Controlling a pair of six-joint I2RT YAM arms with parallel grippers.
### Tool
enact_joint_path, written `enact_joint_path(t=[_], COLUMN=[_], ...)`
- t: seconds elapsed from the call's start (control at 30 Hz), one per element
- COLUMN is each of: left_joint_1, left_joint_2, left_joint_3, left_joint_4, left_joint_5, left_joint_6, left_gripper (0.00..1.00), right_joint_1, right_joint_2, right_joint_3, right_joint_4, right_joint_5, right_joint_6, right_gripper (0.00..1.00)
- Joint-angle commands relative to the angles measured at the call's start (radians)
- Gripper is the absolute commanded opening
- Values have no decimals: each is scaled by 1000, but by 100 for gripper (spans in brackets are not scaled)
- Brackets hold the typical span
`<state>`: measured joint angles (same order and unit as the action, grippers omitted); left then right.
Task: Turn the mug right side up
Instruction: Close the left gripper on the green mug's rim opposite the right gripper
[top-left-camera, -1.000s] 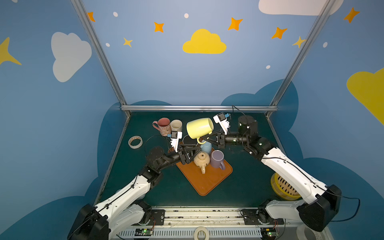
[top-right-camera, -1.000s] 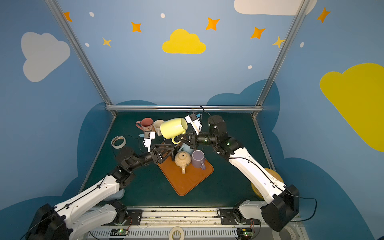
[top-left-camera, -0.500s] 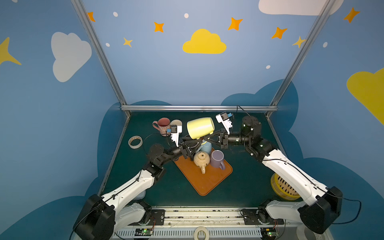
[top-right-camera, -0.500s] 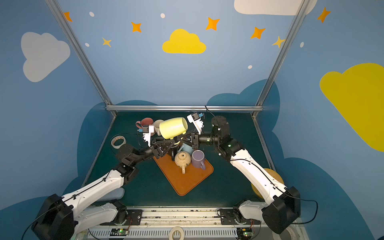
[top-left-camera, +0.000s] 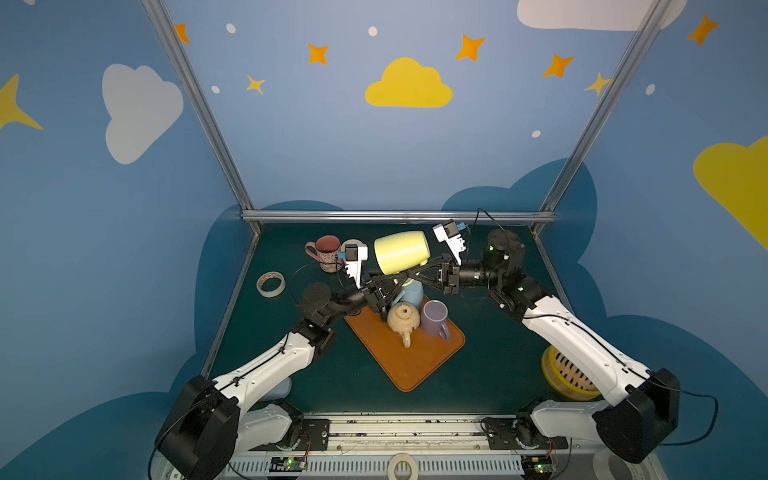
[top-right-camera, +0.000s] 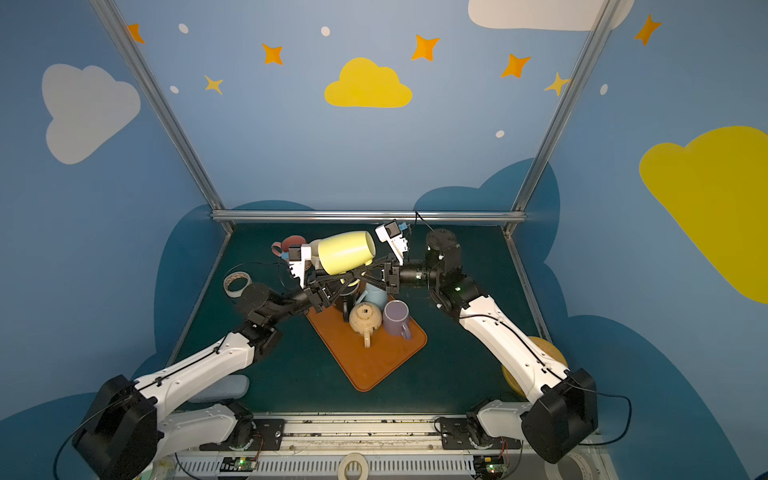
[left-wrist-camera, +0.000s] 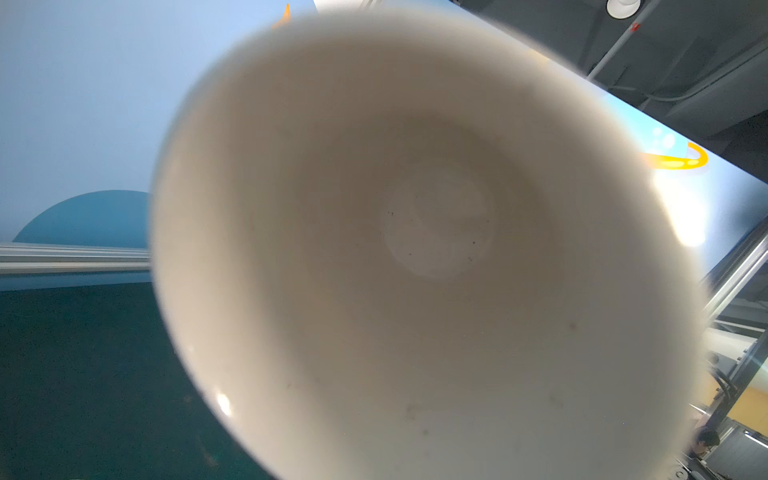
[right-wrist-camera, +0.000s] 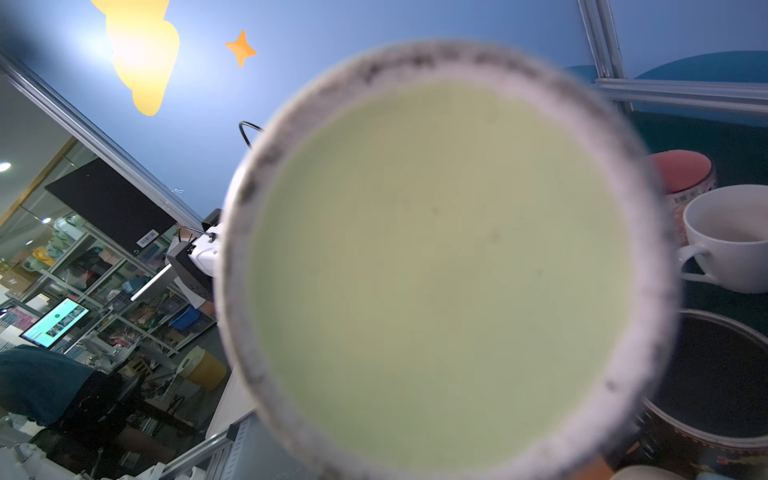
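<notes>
A pale yellow mug (top-left-camera: 401, 257) (top-right-camera: 347, 252) hangs on its side above the back of the table. Its mouth faces the left arm and its base faces the right arm. My right gripper (top-left-camera: 409, 275) (top-right-camera: 353, 276) reaches in from the right and is shut on the handle under the mug. My left gripper (top-left-camera: 388, 286) (top-right-camera: 332, 286) sits just below the mug's mouth, close to the same handle; how its jaws stand is hidden. The left wrist view looks into the mug's white inside (left-wrist-camera: 436, 249). The right wrist view is filled by its base (right-wrist-camera: 440, 270).
Under the mug lies an orange tray (top-left-camera: 415, 365) with a beige teapot (top-left-camera: 402, 320), a purple mug (top-left-camera: 434, 318) and a light blue mug (top-left-camera: 411, 293). A pink mug (top-left-camera: 328, 249) stands at the back left, a tape roll (top-left-camera: 271, 284) at the left, a yellow basket (top-left-camera: 565, 374) at the right.
My left gripper has risen and come in under the mug's mouth, beside the right gripper's fingers. The mug and the right arm have hardly moved.
</notes>
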<state>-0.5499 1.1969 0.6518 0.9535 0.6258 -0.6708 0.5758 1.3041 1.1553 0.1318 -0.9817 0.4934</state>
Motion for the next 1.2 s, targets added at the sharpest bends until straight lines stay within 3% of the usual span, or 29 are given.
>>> enact_joint_path(t=[0.0, 0.2, 0.4, 0.7, 0.9, 1.17], left_joint_1=[5, 5, 5, 5, 5, 5], left_joint_2=[-5, -5, -23, -51, -64, -108], left_joint_3=[34, 49, 42, 28, 0, -35], left_joint_4=[50, 50, 49, 23, 31, -28], left_joint_5=[14, 30, 18, -16, -64, -149], left_joint_6=[0, 1, 11, 26, 34, 91], left_gripper=[38, 29, 4, 4, 4, 4], right_joint_1=[-3, -5, -7, -11, -14, -21], right_joint_2=[3, 28, 48, 57, 55, 44], right_joint_3=[3, 1, -8, -15, -18, -48], right_joint_4=[98, 105, 100, 84, 72, 69], right_joint_5=[-46, -52, -39, -6, 1, 28], right_joint_6=[-6, -7, -19, -33, -42, -48], right_gripper=[0, 0, 0, 0, 32, 49])
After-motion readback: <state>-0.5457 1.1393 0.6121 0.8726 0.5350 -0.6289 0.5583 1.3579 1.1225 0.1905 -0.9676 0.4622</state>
